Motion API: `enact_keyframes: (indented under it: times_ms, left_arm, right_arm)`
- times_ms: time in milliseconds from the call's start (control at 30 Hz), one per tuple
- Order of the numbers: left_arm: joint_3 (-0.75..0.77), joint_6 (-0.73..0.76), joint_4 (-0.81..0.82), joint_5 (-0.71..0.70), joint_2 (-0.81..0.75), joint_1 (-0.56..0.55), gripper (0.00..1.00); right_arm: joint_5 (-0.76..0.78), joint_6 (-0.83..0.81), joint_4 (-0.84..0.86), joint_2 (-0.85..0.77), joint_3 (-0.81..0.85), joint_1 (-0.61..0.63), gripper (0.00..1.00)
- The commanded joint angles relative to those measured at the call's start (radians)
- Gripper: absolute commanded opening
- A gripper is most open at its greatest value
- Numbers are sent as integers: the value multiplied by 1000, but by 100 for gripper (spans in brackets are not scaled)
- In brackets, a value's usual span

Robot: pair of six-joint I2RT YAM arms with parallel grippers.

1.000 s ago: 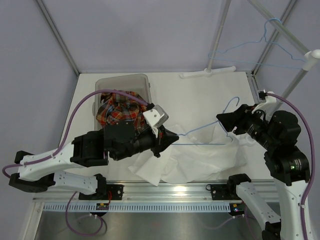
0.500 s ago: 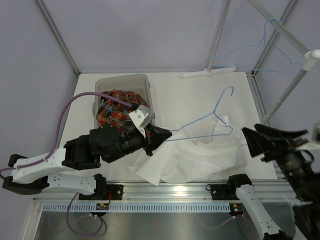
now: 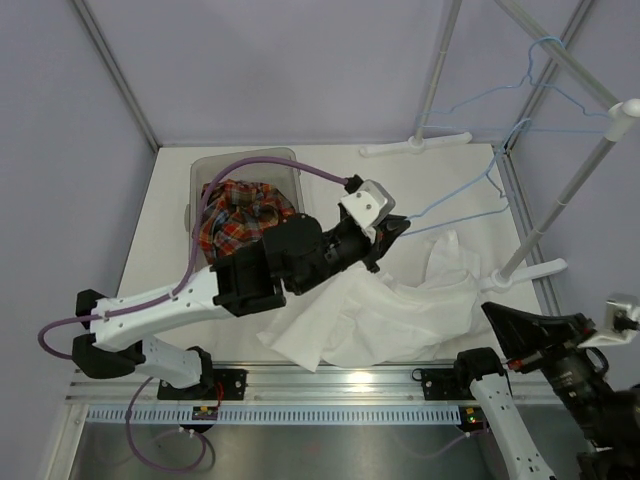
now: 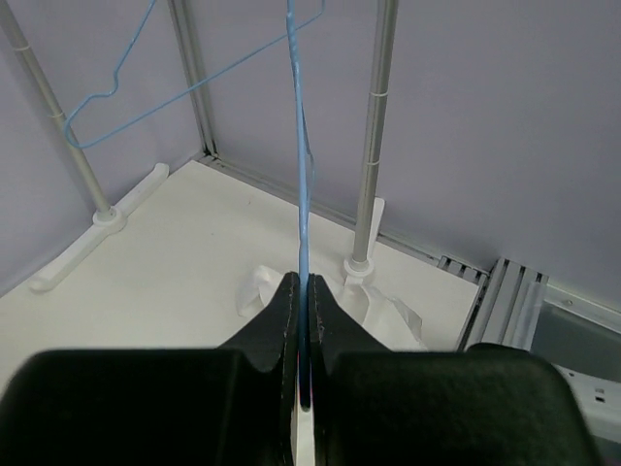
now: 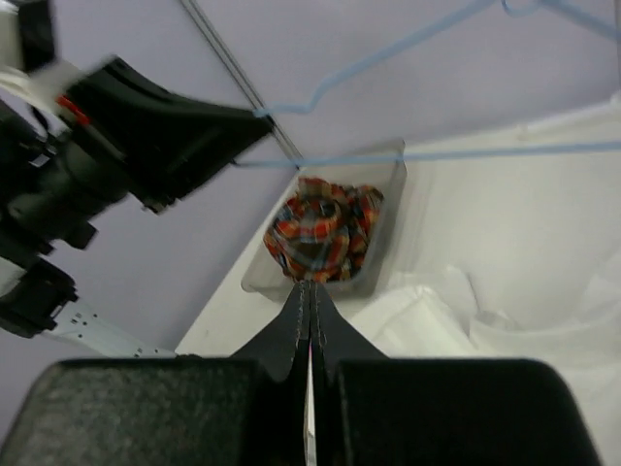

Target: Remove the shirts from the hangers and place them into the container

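- Left wrist view: you are pinching the thin light-blue wire hanger between the narrow jaws of the left gripper, and the wire is running straight up and away from the fingertips.
- In the top external view, that hanger is floating above the white table with no fabric on it, its hook pointing toward the slanted white metal rack pole.
- The plain white fabric shirt is lying crumpled on the table, just beside the left arm and close to the tub.
- The red-and-orange plaid shirt is already sitting inside the translucent grey plastic container at the far left.
- The right gripper is hanging pressed together on nothing, high at the near right edge.
- While you are carrying the hanger, be keeping the grip firm, since a thin wire held at one point is likely to swing and twist.
- Be steering the hook clear of the second light-blue hanger dangling from the rack, so the two are not tangling.
- Be setting the hanger down away from the white shirt, so the cloth is not getting snagged when you are gathering it.
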Motion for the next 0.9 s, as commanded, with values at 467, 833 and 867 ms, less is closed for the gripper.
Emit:
enact_keyframes:
  times_ms: [467, 833, 867]
  left_arm:
    - [469, -71, 121, 403, 367, 277, 0]
    - [612, -111, 126, 480, 475, 331, 0]
    - [620, -118, 126, 486, 479, 337, 0]
  right_arm:
    - [-51, -20, -117, -132, -310, -4, 0]
    - [-39, -43, -76, -114, -348, -4, 0]
    - [-42, -41, -76, -112, -350, -6, 0]
